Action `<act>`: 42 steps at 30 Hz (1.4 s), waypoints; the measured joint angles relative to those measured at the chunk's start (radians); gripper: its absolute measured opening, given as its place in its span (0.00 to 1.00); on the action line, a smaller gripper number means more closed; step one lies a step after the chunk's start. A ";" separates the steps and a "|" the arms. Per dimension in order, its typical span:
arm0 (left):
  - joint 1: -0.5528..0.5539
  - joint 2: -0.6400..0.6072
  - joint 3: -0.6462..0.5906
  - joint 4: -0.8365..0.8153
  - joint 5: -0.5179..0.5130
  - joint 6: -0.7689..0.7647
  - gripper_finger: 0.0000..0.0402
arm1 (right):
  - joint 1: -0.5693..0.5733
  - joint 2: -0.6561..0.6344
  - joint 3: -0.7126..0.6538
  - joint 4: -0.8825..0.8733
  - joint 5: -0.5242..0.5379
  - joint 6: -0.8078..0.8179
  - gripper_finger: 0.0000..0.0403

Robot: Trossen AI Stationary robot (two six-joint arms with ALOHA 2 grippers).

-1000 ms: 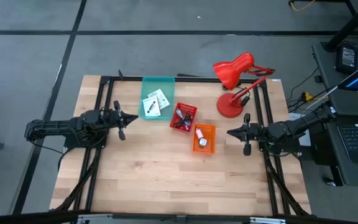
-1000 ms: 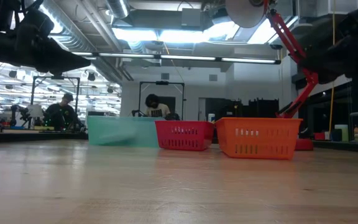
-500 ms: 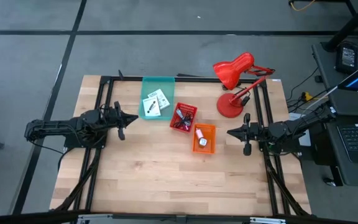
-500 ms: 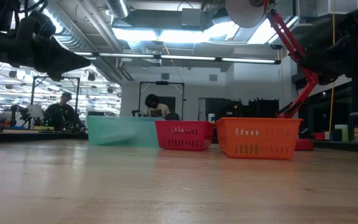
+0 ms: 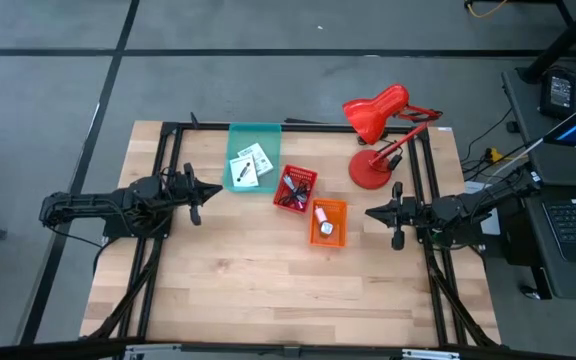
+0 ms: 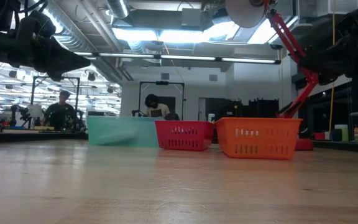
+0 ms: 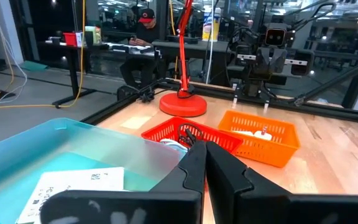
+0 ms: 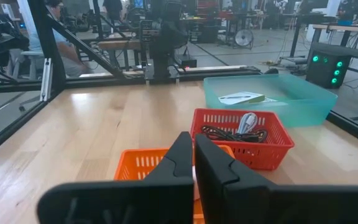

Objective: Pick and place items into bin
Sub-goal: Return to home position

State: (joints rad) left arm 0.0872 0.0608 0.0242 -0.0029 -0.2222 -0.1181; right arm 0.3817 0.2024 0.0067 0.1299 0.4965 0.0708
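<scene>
Two white cards with black print [image 5: 249, 165] lie in the teal bin [image 5: 254, 131]. Black and white cables [image 5: 293, 191] sit in the red basket [image 5: 295, 175], also seen in the right wrist view [image 8: 240, 128]. Small white and pink pieces [image 5: 324, 222] rest in the orange basket [image 5: 328, 206]. My left gripper [image 5: 208, 191] hovers shut left of the teal bin, holding nothing. My right gripper [image 5: 369, 212] hovers shut right of the orange basket, holding nothing.
A red desk lamp [image 5: 376, 135] stands at the far right, its base [image 5: 369, 171] behind the orange basket. Black frame rails [image 5: 164, 160] run along the table's sides. Bare wood [image 5: 278, 285] fills the near half. People sit in the room beyond.
</scene>
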 joint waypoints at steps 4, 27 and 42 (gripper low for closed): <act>0.000 0.000 0.000 0.000 0.000 0.000 0.02 | 0.000 0.000 0.000 0.000 0.000 0.000 0.00; 0.000 0.002 0.000 0.001 0.000 0.000 0.01 | -0.118 -0.201 0.000 -0.093 -0.411 -0.049 0.00; 0.000 0.004 0.000 0.000 0.004 0.000 0.02 | -0.178 -0.202 0.000 -0.107 -0.532 -0.003 0.00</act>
State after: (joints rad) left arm 0.0868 0.0647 0.0238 -0.0025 -0.2185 -0.1181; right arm 0.2039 0.0006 0.0063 0.0231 -0.0353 0.0675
